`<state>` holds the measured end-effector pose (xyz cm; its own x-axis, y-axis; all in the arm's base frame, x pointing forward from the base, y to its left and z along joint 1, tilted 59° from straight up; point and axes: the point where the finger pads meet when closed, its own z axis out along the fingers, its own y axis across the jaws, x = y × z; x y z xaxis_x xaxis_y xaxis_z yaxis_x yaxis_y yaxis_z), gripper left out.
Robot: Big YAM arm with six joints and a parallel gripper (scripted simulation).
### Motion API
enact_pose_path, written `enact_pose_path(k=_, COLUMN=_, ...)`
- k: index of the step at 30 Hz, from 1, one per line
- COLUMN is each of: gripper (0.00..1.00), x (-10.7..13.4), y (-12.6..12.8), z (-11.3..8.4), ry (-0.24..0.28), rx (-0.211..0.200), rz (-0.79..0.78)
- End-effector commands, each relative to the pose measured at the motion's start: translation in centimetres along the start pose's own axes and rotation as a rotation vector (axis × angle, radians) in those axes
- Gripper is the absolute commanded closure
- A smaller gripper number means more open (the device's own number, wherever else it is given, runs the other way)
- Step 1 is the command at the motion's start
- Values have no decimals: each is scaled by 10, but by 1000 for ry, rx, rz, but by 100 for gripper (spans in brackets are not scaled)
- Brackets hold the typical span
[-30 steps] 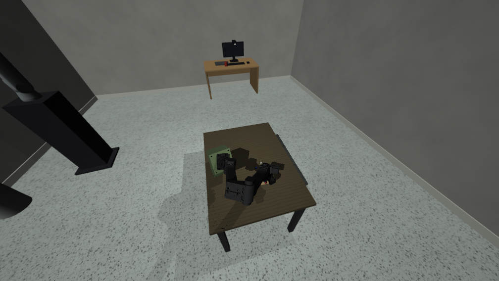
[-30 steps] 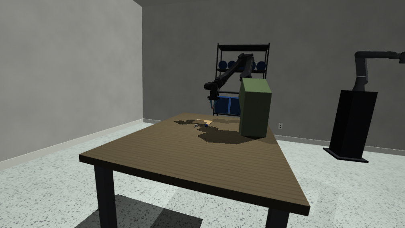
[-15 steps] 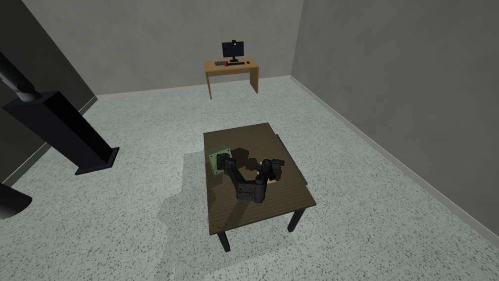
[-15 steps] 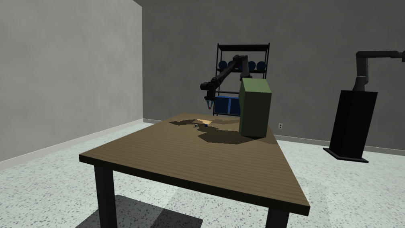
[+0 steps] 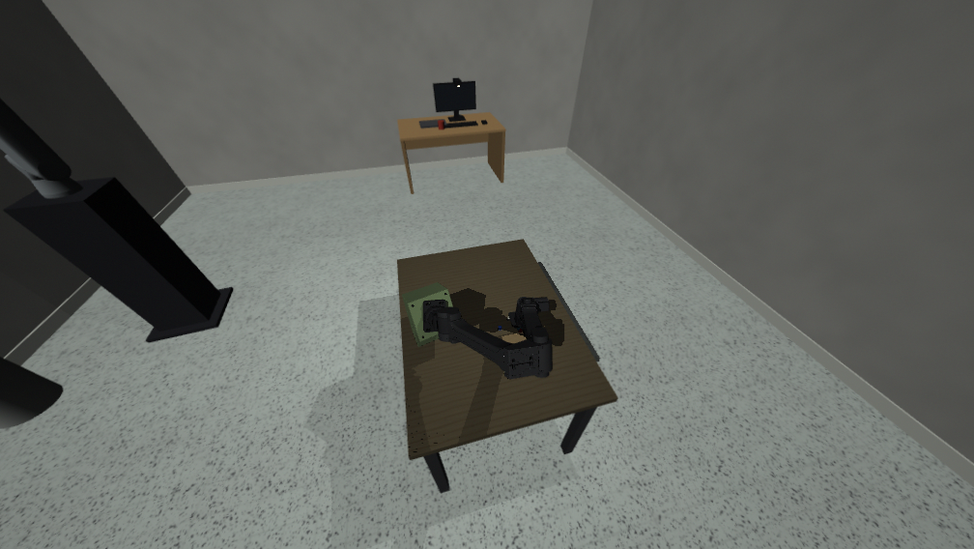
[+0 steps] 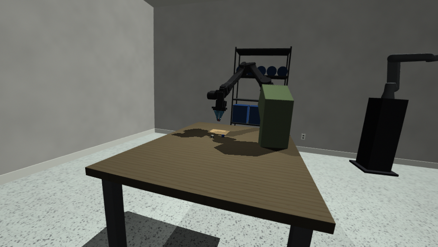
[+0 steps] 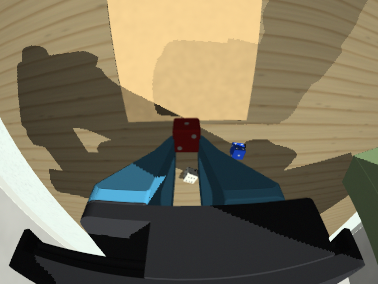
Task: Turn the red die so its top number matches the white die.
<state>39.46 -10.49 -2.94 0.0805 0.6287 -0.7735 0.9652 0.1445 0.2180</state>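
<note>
My gripper (image 7: 186,143) is shut on the red die (image 7: 187,134) and holds it in the air above the table, fingers pointing down; it also shows in the exterior view (image 6: 218,118). The face of the die toward the wrist camera shows two pips. The tan mat (image 7: 185,53) lies flat on the table below and ahead of the die; it is small in the exterior view (image 6: 218,132). The white die (image 7: 190,177) lies on the wood between my fingers, far below. The blue die (image 7: 238,150) lies on the wood to the right of it, off the mat.
A tall green box (image 6: 275,116) stands on the table at the arm's base. The arm (image 5: 497,333) reaches over the table's middle and casts dark shadows there. A dark strip of shadow on the floor runs along the table's right edge.
</note>
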Motion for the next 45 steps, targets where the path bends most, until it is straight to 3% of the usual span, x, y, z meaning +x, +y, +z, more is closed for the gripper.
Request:
enact_pose_path(k=1, gripper=89, x=-15, y=5, z=3, ry=90, rx=27, rz=63)
enact_pose_path(k=2, gripper=89, x=-15, y=4, z=5, ry=157, rx=33, rz=36)
enact_pose_path(k=4, gripper=89, x=-15, y=4, z=5, ry=157, rx=33, rz=36)
enact_pose_path(k=7, gripper=89, x=-14, y=2, z=5, ry=387, rx=35, rz=30)
enact_pose_path(k=10, gripper=89, x=-17, y=3, z=-4, ry=600, rx=5, rz=40)
enact_pose_path(k=12, gripper=89, x=-21, y=4, z=-11, ry=699, rx=-21, rz=49)
enact_pose_path(k=14, gripper=89, x=-24, y=5, z=-16, ry=755, rx=-40, rz=57)
enact_pose_path(k=16, gripper=89, x=-23, y=4, z=-17, ry=774, rx=-43, rz=58)
enact_pose_path(k=17, gripper=89, x=-6, y=2, z=-22, ry=795, rx=-34, rz=16)
enact_pose_path(k=21, gripper=89, x=-3, y=-3, z=-22, ry=798, rx=-26, rz=12)
enact_pose_path(k=24, gripper=89, x=-16, y=-2, z=-10, ry=782, rx=-17, rz=44)
enact_pose_path(k=38, gripper=89, x=-20, y=3, z=25, ry=776, rx=-31, rz=46)
enact_pose_path(k=45, gripper=89, x=-22, y=2, z=52, ry=777, rx=-31, rz=46)
